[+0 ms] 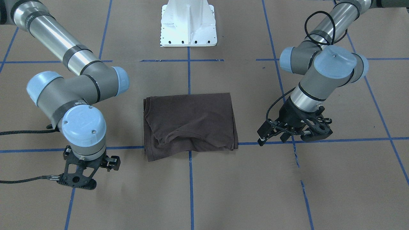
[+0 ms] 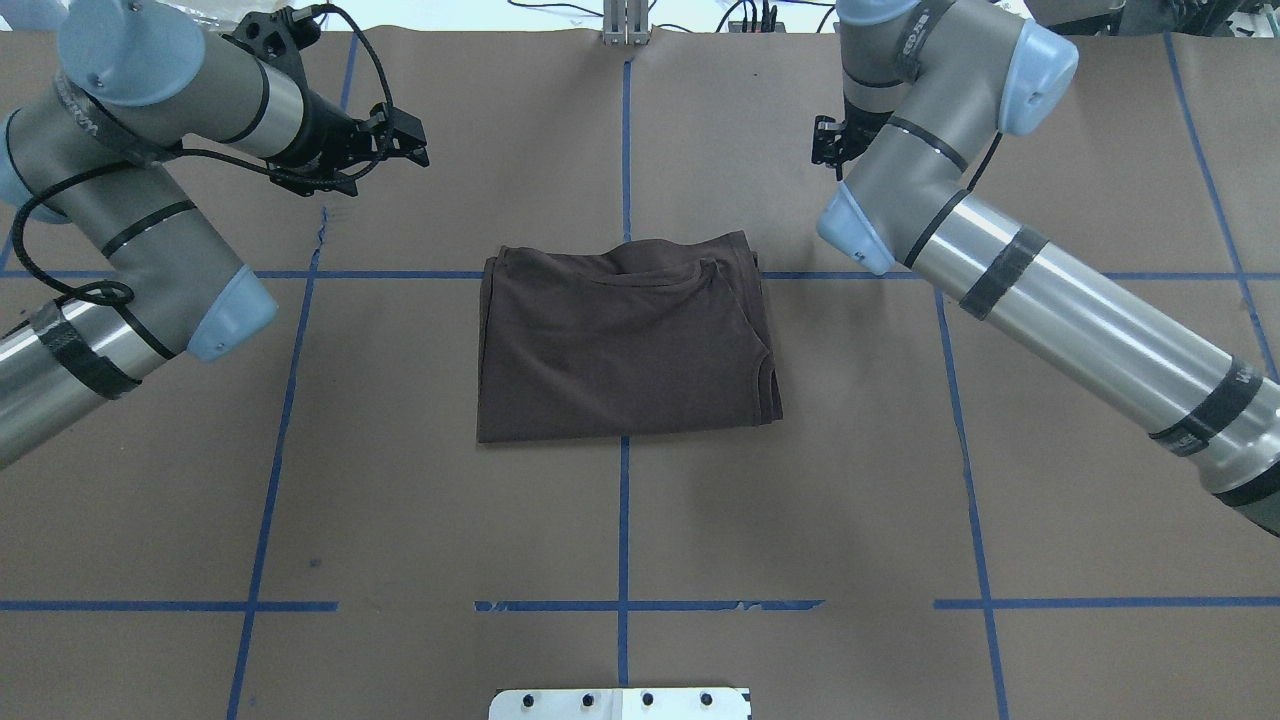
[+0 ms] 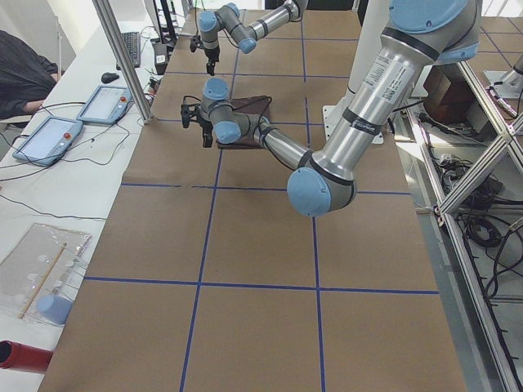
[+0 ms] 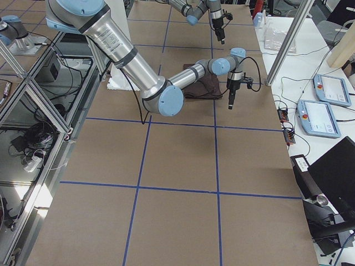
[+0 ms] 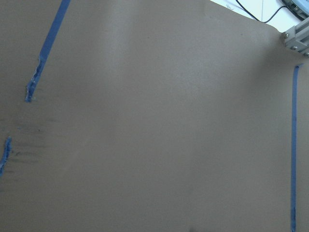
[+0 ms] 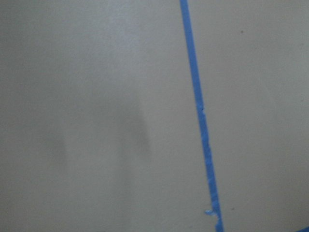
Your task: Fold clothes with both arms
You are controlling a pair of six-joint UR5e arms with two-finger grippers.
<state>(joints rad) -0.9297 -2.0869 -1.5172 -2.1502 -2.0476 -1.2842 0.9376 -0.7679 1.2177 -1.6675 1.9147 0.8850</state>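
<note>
The clothes are one dark brown T-shirt (image 1: 190, 123) (image 2: 625, 345), folded into a rough rectangle at the middle of the brown table. It lies flat, with wrinkled layers along its far edge, and nothing touches it. My left gripper (image 2: 418, 142) (image 1: 271, 137) hovers off the shirt's far left corner, open and empty. My right gripper (image 2: 822, 142) (image 1: 83, 174) hangs off the far right corner, pointing down. It is open and empty too. Both wrist views show mostly brown paper and blue tape.
Blue tape lines (image 2: 624, 520) divide the table into squares. The white pedestal base (image 1: 188, 24) (image 2: 620, 703) stands at the robot's edge. Beyond the far edge a side table holds tablets (image 3: 49, 135) (image 4: 327, 88) and cables, with a seated person (image 3: 20, 73) beside it.
</note>
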